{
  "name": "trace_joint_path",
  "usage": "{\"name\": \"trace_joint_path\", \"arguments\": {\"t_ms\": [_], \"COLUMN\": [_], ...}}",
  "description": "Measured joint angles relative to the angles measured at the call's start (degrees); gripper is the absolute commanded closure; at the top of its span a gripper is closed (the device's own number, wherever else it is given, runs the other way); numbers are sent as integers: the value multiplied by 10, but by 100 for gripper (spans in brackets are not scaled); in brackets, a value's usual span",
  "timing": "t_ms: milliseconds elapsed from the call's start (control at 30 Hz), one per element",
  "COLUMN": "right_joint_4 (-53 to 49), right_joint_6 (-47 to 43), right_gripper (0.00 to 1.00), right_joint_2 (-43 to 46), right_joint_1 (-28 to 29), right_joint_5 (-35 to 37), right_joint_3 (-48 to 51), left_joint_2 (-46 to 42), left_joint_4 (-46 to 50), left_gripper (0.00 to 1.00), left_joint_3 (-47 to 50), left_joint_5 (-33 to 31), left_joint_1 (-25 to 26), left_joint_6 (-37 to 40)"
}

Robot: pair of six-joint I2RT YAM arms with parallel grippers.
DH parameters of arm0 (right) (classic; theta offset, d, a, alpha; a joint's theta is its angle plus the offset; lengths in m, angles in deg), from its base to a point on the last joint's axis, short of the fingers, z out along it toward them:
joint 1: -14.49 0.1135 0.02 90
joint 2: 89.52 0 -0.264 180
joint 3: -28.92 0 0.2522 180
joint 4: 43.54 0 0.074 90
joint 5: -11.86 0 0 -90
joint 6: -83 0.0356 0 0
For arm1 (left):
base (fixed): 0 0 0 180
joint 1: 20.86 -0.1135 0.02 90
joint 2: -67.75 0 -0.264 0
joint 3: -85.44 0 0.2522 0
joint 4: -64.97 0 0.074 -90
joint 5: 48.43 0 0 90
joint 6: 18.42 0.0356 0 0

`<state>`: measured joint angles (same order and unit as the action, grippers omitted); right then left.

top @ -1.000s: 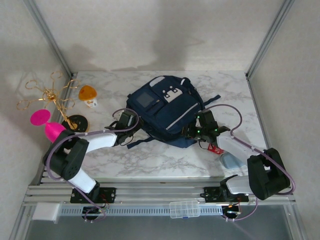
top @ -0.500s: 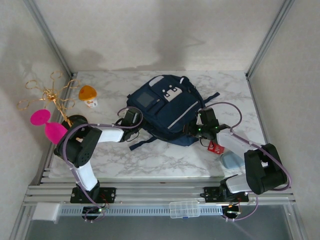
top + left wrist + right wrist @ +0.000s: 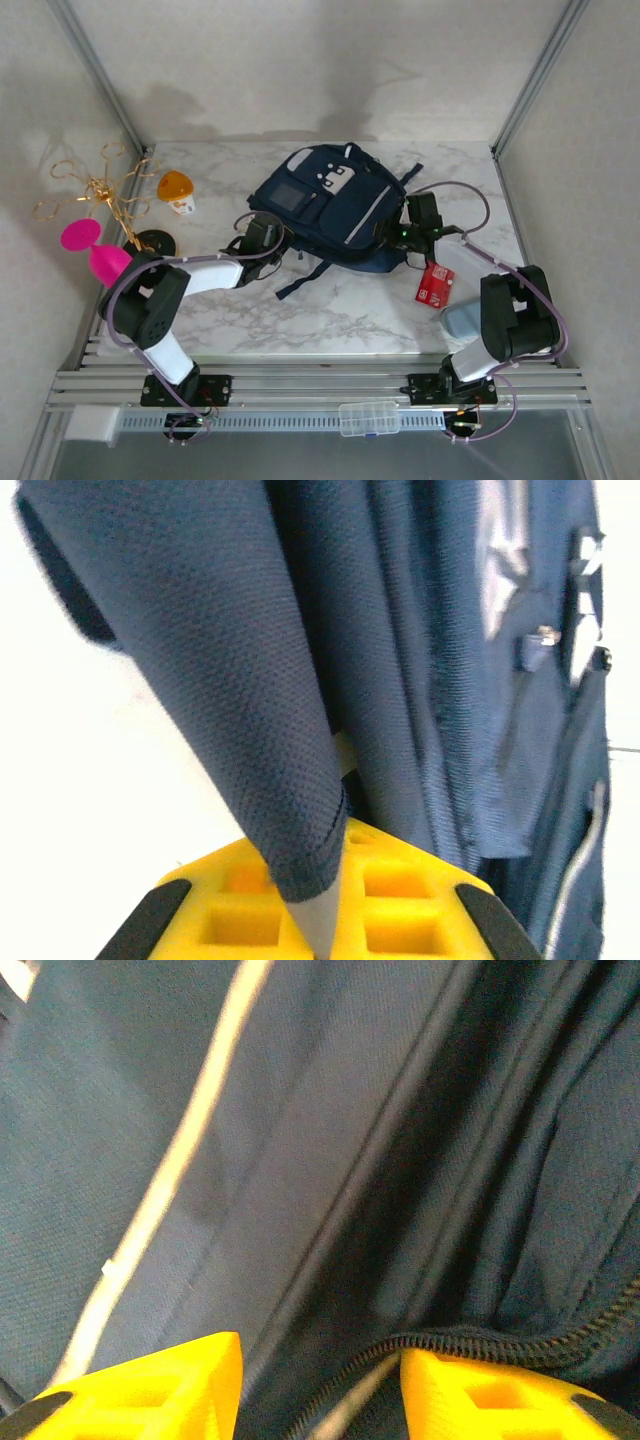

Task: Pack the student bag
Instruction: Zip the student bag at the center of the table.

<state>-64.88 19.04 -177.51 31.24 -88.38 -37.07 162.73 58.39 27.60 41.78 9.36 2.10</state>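
The student bag (image 3: 335,200), navy with a pale stripe and a grey square panel, lies front up in the middle of the table. My left gripper (image 3: 266,236) is at its near-left corner. In the left wrist view its yellow fingers (image 3: 230,920) are shut on a hanging fold of navy fabric (image 3: 240,680), the gripper (image 3: 325,885) pinching the fold's lower end. My right gripper (image 3: 400,236) is at the bag's right edge. There its fingers (image 3: 150,1385) stand apart around a thick fold of the bag, the gripper (image 3: 320,1385) straddling it, with the zipper (image 3: 490,1345) lying over the right finger.
A red packet (image 3: 434,284) and a light-blue object (image 3: 462,320) lie near the right arm. At the left stand an orange-lidded cup (image 3: 176,190), a gold wire stand (image 3: 105,190) and a pink object (image 3: 95,252). A dark strap (image 3: 305,278) trails toward the front.
The left gripper has closed on the bag's fabric. The bag has slid toward the back and turned, both grippers moving with it. The red packet now lies uncovered.
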Motion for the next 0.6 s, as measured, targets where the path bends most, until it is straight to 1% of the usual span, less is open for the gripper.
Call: {"name": "trace_joint_path", "arguments": {"t_ms": [67,167,267,333,400,533,600], "right_joint_4": [-11,-45,-95,-126,-153,-177,-172], "right_joint_6": [-6,-15,-16,-10,7,59,90], "right_gripper": [48,43,41,41,43,46,49], "right_joint_2": [5,35,83,113,126,126,115], "right_joint_1": [0,4,30,80,137,254,309], "right_joint_5": [10,28,70,105,130,165,174], "right_joint_3": [-21,-28,-29,-31,-36,-38,-38], "left_joint_2": [-12,-18,-20,-23,-28,-39,-42], "left_joint_4": [5,9,14,24,34,41,43], "left_gripper": [100,100,100,100,100,100,100], "left_joint_3": [0,1,3,3,3,3,3], "left_joint_5": [-7,-13,-19,-30,-34,-42,-44], "left_joint_1": [7,12,17,26,34,46,52], "left_joint_6": [-13,-33,-48,-55,-60,-69,-76]}}
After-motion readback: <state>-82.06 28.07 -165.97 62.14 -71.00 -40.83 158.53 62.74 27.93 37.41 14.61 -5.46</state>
